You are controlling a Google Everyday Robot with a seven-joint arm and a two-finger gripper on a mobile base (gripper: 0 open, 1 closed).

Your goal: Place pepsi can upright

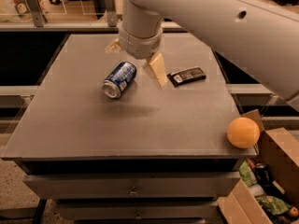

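The pepsi can (119, 80), blue with white lettering and a silver end, lies on its side on the grey table (93, 125), its end facing the front left. My gripper (135, 59) hangs from the white arm just above and to the right of the can. Its two cream fingers are spread apart, one (156, 70) right of the can and one (112, 45) behind it. The gripper is open and holds nothing.
A flat black wrapped bar (186, 75) lies right of the gripper. An orange (243, 132) sits at the table's front right corner. A cardboard box (275, 171) with clutter and a dark can (261, 174) stands beside the table at lower right.
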